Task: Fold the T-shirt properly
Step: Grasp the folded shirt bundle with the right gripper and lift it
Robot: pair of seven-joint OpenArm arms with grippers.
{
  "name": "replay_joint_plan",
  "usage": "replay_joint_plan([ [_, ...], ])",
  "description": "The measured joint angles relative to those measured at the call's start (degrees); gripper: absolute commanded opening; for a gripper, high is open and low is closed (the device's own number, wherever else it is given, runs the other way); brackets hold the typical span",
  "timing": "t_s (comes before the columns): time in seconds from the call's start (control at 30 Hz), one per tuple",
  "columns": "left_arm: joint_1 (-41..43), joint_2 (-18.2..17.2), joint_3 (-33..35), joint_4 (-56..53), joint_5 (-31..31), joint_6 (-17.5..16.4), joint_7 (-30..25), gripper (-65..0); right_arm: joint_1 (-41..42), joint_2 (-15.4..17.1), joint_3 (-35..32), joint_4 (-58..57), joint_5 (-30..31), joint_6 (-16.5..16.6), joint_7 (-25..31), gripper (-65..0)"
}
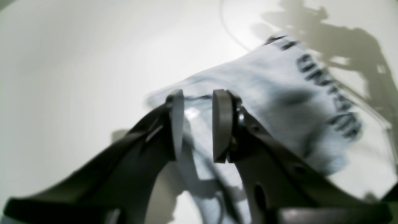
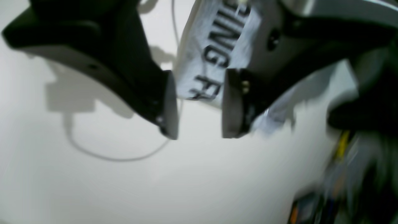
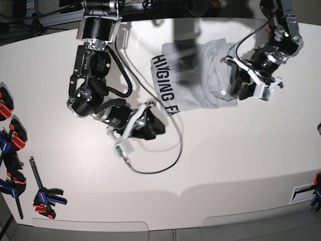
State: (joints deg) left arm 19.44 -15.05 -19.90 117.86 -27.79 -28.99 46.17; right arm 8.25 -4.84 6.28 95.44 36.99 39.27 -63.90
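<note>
T-shirt [image 3: 200,75] lay partly folded, lettering up, at table [image 3: 225,160] far edge. Left gripper [image 1: 196,124] hovered over its side edge, jaws parted, nothing pinched. Right gripper [image 2: 199,105] stood open beside lettered edge, likely lining up for next fold.

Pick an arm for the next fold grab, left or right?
Left, probably. The left claw sits over the T-shirt's edge, open, with cloth between its pads. The right claw is open over bare table beside the lettered edge, holding nothing.
</note>
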Motion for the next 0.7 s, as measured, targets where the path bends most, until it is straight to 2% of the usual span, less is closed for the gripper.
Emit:
replay_joint_plan([
  [0.2,3.8,0.13,-10.75,0.0,-0.17,0.02,-0.31,-51.0,0.0,3.61,-18.43,0.0,0.28,0.02,-3.32,-65.0],
  [0.33,7.08,0.13,-16.13,0.0,-0.2,0.02,-0.59,-51.0,0.0,4.15,-27.04,-0.02,-4.04,0.07,-3.34,-65.0],
  [0.43,9.53,0.15,-18.23,0.0,-0.22,0.02,-1.27,-51.0,0.13,4.17,-31.69,-0.02,-7.87,0.07,-1.36,-65.0],
  [0.57,10.67,0.13,-18.78,0.0,-0.52,0.24,-1.22,-51.0,0.17,4.22,-34.69,-1.33,-13.07,0.09,3.04,-65.0],
  [0.7,10.86,0.74,-18.78,0.0,-2.43,0.22,-1.2,-51.0,0.28,4.2,-36.02,-6.34,-15.58,0.22,4.55,-65.0],
])
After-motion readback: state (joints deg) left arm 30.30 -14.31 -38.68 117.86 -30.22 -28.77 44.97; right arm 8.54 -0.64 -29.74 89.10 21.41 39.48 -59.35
